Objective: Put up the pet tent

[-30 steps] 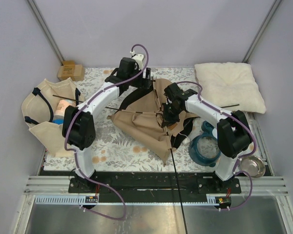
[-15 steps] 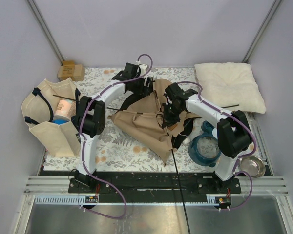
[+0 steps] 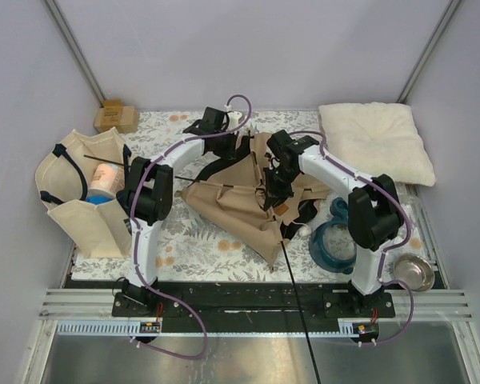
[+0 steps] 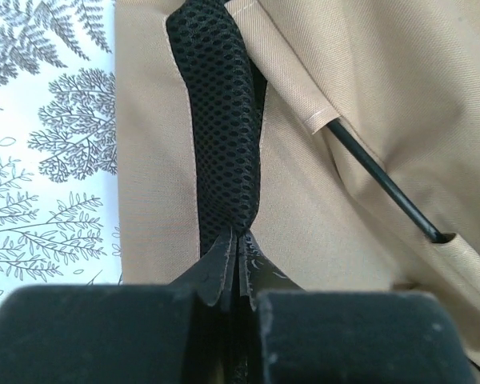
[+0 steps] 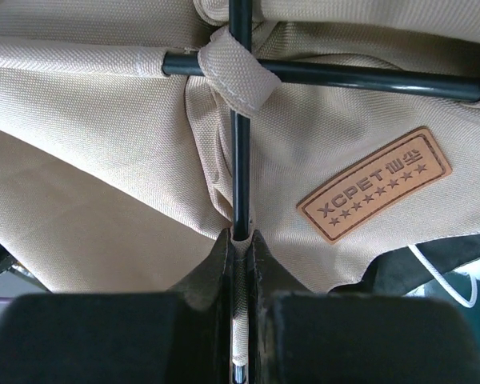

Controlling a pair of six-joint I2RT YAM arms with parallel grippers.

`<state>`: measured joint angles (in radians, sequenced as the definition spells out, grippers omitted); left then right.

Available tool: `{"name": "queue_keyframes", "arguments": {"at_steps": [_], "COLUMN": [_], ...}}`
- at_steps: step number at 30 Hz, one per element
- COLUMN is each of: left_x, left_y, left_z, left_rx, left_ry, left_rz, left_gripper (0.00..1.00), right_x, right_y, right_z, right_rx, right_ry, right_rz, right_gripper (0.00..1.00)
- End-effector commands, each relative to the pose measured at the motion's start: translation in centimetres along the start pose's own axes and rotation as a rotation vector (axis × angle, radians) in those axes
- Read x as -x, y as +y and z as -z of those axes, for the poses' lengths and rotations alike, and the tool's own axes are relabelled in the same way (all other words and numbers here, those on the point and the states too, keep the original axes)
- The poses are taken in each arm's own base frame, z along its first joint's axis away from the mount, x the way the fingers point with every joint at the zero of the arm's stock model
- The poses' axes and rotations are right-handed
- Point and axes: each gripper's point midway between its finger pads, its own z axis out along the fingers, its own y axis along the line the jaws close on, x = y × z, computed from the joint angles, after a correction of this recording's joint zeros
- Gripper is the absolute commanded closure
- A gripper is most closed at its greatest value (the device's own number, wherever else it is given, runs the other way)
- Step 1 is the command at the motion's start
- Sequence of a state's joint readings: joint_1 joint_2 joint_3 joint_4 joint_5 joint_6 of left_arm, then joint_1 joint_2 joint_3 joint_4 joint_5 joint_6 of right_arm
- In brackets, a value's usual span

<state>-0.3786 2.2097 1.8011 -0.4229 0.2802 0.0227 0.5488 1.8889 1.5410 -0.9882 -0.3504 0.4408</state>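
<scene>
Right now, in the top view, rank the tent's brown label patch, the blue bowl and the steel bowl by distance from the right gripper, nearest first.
1. brown label patch, right beside the right gripper.
2. blue bowl, farther toward the near right.
3. steel bowl, at the near right corner.

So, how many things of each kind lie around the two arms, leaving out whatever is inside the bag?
Tent: 1
Bag: 1
Pillow: 1
Box: 1
Bowls: 2, a blue bowl and a steel bowl
Total: 6
</scene>
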Motion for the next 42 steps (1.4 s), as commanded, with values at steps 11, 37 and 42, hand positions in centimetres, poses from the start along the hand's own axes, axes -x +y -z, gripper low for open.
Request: {"name": "queue_keyframes", "arguments": {"at_steps": [11, 37, 42], "left_x": [0.9, 16.8, 17.4], "left_y": [-1.0, 3.7, 2.9], "left_z": [1.2, 13.8, 18.1], "left_rx": [-0.041, 0.373, 0.397], "left_ry": [-0.063, -0.579, -0.644], "left_rz": [-0.088, 0.101, 0.147], "left_gripper": [1.00, 0.01, 0.01], "right_x": [3.4, 15.1, 15.5], "right_y": [1.5, 1.9, 2.2], "right_z": [-0.1, -1.9, 0.0], "right_rx": [0.038, 0.008, -0.001], "right_ry": [0.024, -0.422, -0.457], "right_rz": [-0.070, -0.073, -0.063], "right_gripper": [1.00, 1.00, 0.66]}}
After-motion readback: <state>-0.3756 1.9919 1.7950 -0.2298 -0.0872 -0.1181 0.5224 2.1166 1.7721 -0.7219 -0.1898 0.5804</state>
